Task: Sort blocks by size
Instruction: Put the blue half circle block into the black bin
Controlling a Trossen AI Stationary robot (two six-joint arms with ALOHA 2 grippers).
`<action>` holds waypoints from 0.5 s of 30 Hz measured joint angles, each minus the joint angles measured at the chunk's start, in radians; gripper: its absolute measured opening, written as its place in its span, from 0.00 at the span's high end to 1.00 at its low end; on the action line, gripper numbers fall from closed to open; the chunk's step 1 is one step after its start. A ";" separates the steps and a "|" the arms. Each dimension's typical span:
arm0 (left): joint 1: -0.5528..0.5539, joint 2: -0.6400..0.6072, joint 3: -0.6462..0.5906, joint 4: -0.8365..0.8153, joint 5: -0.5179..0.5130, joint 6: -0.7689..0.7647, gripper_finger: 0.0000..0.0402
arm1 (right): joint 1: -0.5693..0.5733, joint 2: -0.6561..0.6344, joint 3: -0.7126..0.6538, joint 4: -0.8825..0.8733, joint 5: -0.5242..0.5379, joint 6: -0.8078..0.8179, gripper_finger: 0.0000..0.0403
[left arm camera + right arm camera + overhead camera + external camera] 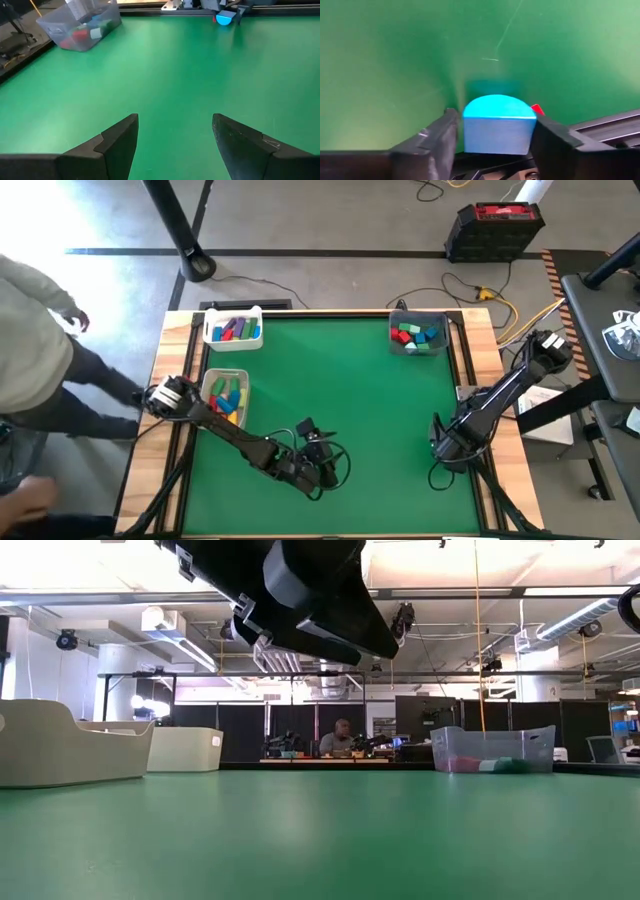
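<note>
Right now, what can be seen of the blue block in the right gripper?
The blue block is solid light blue with a matte look: a half-round piece with a curved top face and a flat front. It sits between the fingers of the right gripper, which touch both its sides, just above the green mat. A red bit shows behind one corner. The left wrist view shows it too, far across the table.

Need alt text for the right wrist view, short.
The right gripper holds a blue block with a rounded top between its two dark fingers, close above the green table. A bit of something red shows just behind the block.
</note>
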 joint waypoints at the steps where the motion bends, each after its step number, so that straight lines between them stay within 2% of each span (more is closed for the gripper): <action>1: 0.000 -0.003 0.000 -0.001 0.000 0.009 0.40 | 0.000 0.000 0.000 -0.001 0.002 -0.002 0.46; 5: -0.001 -0.028 0.001 -0.006 -0.040 0.107 0.40 | 0.000 0.001 0.004 -0.016 0.022 -0.013 0.59; 9: -0.003 -0.050 0.001 -0.018 -0.131 0.197 0.40 | -0.005 0.002 0.050 -0.064 0.055 -0.005 0.59; 15: -0.025 -0.076 0.001 -0.023 -0.051 0.306 0.40 | -0.063 -0.025 0.218 -0.112 0.250 -0.045 0.59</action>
